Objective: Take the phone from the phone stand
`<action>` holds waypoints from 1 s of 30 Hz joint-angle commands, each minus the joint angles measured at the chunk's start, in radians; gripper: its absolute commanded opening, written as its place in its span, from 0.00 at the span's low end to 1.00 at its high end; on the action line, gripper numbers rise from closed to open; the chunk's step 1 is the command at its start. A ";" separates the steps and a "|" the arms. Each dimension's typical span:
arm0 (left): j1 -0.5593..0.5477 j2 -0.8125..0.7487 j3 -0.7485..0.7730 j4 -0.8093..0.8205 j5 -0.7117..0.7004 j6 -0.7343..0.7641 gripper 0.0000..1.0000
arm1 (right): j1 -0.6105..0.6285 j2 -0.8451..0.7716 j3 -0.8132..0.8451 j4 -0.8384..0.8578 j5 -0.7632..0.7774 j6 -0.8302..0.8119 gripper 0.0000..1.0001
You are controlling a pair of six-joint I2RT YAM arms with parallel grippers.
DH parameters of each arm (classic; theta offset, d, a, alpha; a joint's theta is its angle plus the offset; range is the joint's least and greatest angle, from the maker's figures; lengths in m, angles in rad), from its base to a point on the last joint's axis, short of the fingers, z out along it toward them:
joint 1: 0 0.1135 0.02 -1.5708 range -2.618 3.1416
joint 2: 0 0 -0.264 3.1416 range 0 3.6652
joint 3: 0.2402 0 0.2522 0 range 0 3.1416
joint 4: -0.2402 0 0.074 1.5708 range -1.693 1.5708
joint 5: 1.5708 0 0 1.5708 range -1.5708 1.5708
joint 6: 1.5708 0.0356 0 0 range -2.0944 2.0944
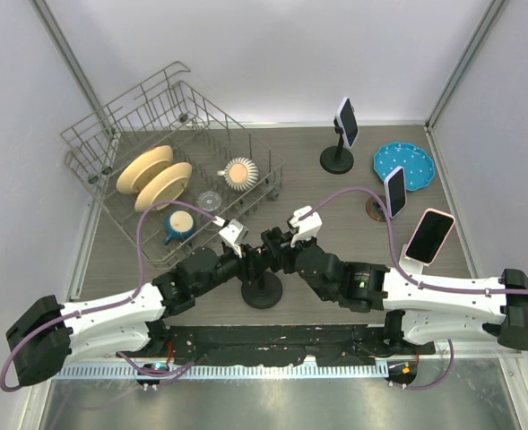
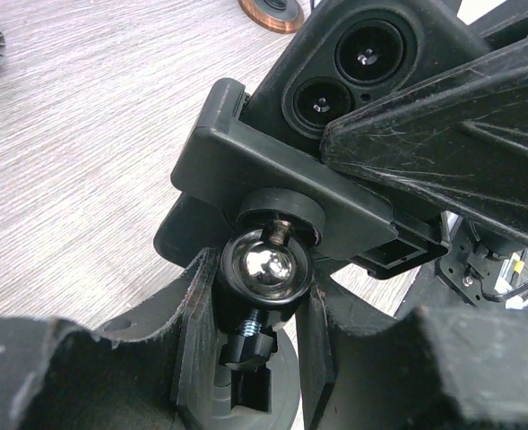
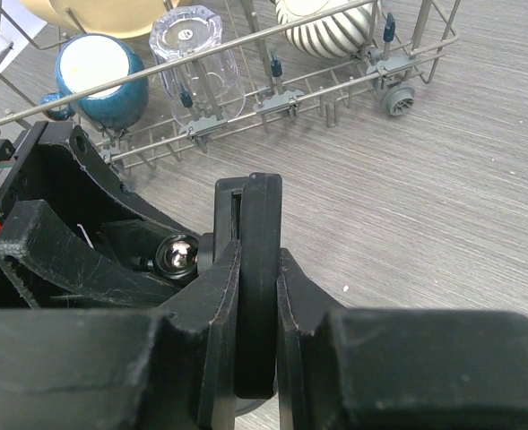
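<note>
A black phone stand stands at the table's middle, its round base (image 1: 262, 291) in the top view. My left gripper (image 1: 246, 260) is shut on the stand's neck just below the chrome ball joint (image 2: 268, 267); in the left wrist view, the gripper (image 2: 264, 291) has a finger on each side of the socket. The black phone (image 2: 358, 67), camera lenses showing, sits in the stand's clamp (image 2: 272, 175). My right gripper (image 1: 279, 246) is shut on the phone's edge (image 3: 259, 251); in the right wrist view, the gripper (image 3: 259, 264) has both fingers pressed against the phone.
A wire dish rack (image 1: 169, 116) with plates, a blue mug (image 1: 178, 224) and a glass stands at the back left. Three other stands with phones (image 1: 346, 123) (image 1: 395, 192) (image 1: 429, 236) and a blue plate (image 1: 404, 166) are on the right.
</note>
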 commanded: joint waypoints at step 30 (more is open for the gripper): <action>-0.006 -0.031 -0.057 0.026 -0.366 0.068 0.00 | -0.034 0.021 0.139 -0.435 0.400 0.251 0.01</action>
